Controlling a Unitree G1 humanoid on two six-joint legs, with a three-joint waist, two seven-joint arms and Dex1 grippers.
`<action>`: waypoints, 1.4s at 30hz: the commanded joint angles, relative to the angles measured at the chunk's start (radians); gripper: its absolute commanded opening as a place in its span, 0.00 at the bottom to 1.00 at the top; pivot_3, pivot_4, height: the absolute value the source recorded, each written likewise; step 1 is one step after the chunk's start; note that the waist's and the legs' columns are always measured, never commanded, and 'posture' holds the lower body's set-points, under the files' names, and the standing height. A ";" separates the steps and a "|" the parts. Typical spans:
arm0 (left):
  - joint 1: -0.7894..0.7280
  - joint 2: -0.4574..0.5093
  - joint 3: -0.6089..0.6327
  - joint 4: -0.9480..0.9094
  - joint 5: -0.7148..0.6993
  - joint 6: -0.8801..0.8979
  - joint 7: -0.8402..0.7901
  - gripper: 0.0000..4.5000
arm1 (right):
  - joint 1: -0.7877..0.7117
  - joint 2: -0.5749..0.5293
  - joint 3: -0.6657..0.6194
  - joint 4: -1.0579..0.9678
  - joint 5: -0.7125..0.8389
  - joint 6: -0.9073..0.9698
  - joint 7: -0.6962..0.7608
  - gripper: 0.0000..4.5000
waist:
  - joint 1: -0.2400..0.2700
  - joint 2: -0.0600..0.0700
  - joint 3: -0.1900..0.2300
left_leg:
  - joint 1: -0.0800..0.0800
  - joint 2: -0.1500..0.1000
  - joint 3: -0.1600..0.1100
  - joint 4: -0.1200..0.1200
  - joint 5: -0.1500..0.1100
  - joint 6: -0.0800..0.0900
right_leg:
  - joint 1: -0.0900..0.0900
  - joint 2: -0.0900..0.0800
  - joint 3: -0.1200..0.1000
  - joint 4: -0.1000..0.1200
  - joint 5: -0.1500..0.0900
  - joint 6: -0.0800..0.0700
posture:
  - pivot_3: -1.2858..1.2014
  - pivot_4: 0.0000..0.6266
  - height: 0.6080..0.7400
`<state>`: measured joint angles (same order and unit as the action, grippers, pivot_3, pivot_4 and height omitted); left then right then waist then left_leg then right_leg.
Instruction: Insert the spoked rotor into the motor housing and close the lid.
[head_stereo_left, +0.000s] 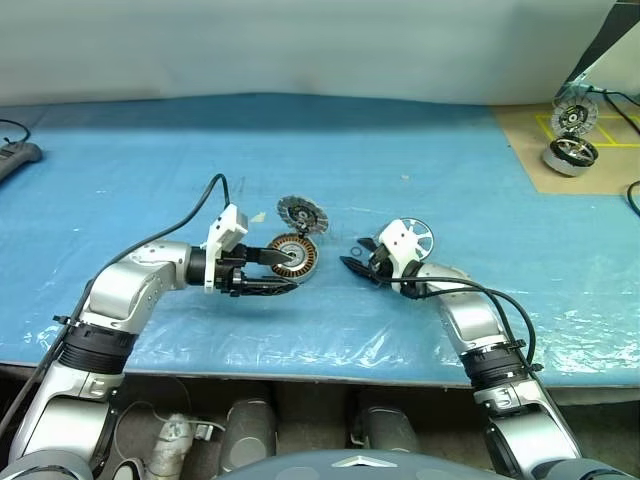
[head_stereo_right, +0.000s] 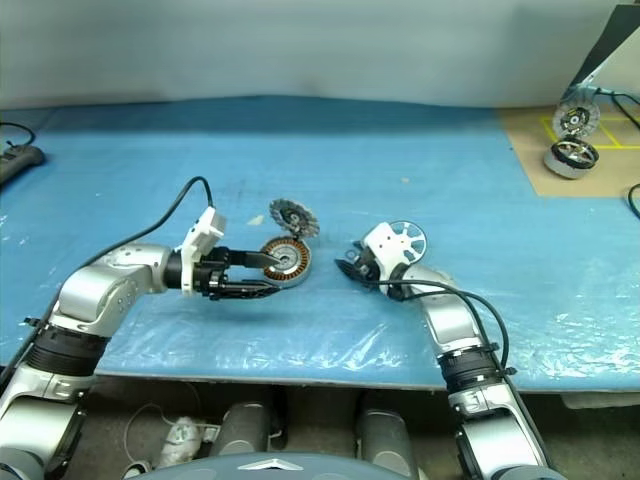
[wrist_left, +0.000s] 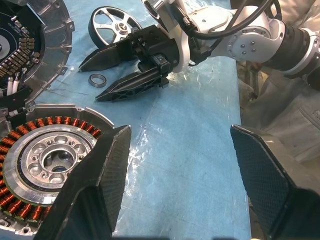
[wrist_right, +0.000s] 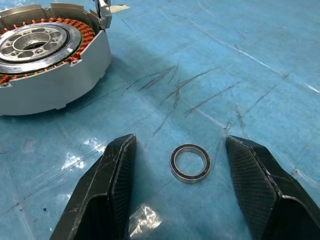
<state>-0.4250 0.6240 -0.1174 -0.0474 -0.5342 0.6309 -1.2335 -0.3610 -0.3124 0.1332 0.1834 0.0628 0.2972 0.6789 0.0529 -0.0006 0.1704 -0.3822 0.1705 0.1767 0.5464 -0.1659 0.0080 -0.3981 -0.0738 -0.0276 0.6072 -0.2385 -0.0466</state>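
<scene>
Both claws released over the blue surface (head_stereo_left: 420, 150), parts lying between them.

The right wrist view reveals a small metal ring (wrist_right: 190, 162) between the right claw (wrist_right: 182, 195) fingers, empty. The left claw (head_stereo_left: 283, 270) hovers beside the motor housing (head_stereo_left: 296, 257), gaping; the lid (head_stereo_left: 302, 213) lies just behind it. The spoked rotor (head_stereo_left: 415, 238) sits just behind the right claw. Open blue surface lies beyond.

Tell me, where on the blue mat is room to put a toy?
Free: the blue mat left of the lid, and between the spoked rotor and the tan board. Crowded: around the motor housing.
</scene>
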 joint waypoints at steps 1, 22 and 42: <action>-0.018 0.000 0.003 -0.011 0.000 -0.010 -0.003 0.75 | 0.029 -0.011 -0.004 0.025 0.000 0.019 -0.013 0.67 | 0.001 0.000 0.000 | 0.000 0.000 0.000 0.000 0.000 0.000 | 0.000 0.000 0.000 0.000 0.000 0.000 | 0.52 0.24 1.00; 0.019 0.006 0.000 -0.001 0.078 -0.155 -0.003 0.75 | 0.061 -0.015 -0.022 -0.127 0.109 0.130 0.042 0.12 | 0.000 0.000 0.000 | 0.001 0.000 0.000 0.000 0.000 0.000 | 0.001 0.000 0.000 0.000 0.000 0.000 | 0.52 0.24 1.00; 0.392 -0.135 0.169 -0.096 0.160 -0.502 0.316 0.75 | -0.194 0.005 0.197 -0.127 0.092 0.105 0.191 0.12 | -0.007 -0.001 0.000 | -0.003 0.001 0.000 0.000 0.000 0.000 | -0.004 0.000 -0.001 0.001 0.000 0.000 | 0.52 0.24 1.00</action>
<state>-0.0566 0.4935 0.0290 -0.0980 -0.3911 0.1845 -0.9422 -0.5424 -0.3144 0.3181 0.0428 0.1696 0.4499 0.8685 0.0462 -0.0013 0.1709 -0.3854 0.1711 0.1767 0.5467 -0.1659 0.0081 -0.4015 -0.0735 -0.0283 0.6076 -0.2383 -0.0466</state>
